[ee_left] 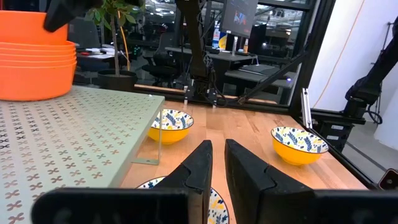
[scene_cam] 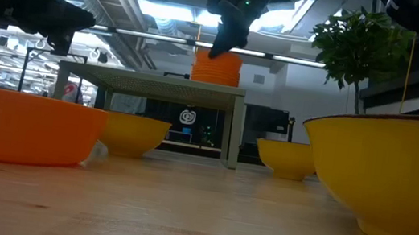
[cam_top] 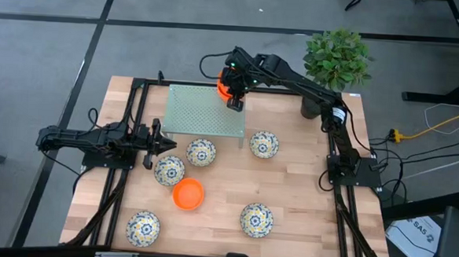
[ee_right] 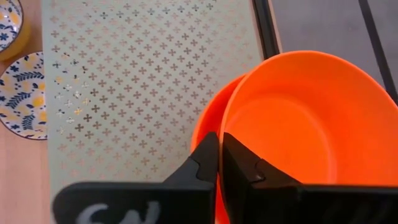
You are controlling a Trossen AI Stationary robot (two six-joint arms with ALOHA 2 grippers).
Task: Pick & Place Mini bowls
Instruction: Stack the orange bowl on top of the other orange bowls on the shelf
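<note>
Mini bowls lie scattered on the light wooden table (cam_top: 289, 187) in the high view: five white bowls with blue-and-yellow floral pattern, among them one (cam_top: 264, 144) just beside the pale green perforated metal stand (cam_top: 203, 110), and a plain bright orange plastic bowl (cam_top: 187, 194) near the middle. A stack of orange bowls (cam_top: 224, 88) sits at the stand's far corner, where the right gripper (cam_top: 235, 101) hovers with its fingers pinched on the top bowl's rim. The left gripper (cam_top: 159, 144) waits raised at the table's left, beside a patterned bowl (cam_top: 169, 170). A leafy green plant in a dark pot (cam_top: 337, 62) stands at the far right corner.

The low view shows the orange stack (scene_cam: 217, 66) on the stand (scene_cam: 157, 84), with the right gripper (scene_cam: 225, 45) reaching down to it.

In the left wrist view, that gripper's fingers (ee_left: 198, 168) stand slightly parted, holding nothing.

In the right wrist view, the fingers (ee_right: 239, 165) clamp the rim of the top orange bowl (ee_right: 292, 130).
</note>
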